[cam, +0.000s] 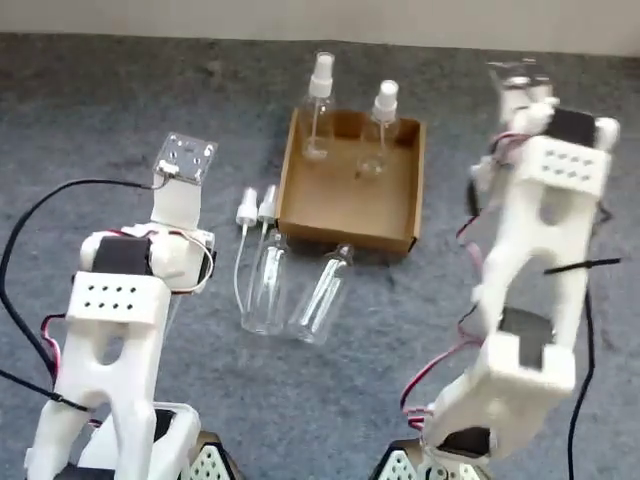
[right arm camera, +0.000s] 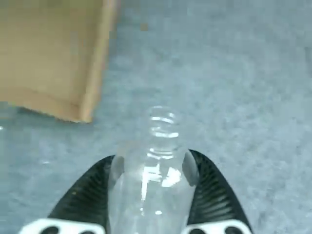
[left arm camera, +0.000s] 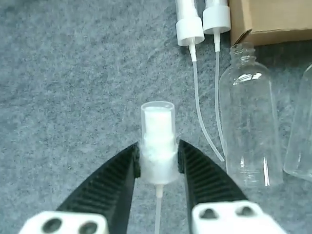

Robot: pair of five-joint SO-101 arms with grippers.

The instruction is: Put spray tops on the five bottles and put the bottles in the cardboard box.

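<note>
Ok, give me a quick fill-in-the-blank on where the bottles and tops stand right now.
1. The left gripper is shut on a ____.
2. The right gripper is shut on a clear, uncapped ____.
3. ____ capped bottles stand upright in the cardboard box.
4. Beside the box lie two bare bottles and ____ loose tops.
Missing words: spray top; bottle; two; two.

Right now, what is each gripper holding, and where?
Left gripper clamps a white plastic spray top around its collar. Right gripper grips a clear plastic bottle around its shoulder.
</note>
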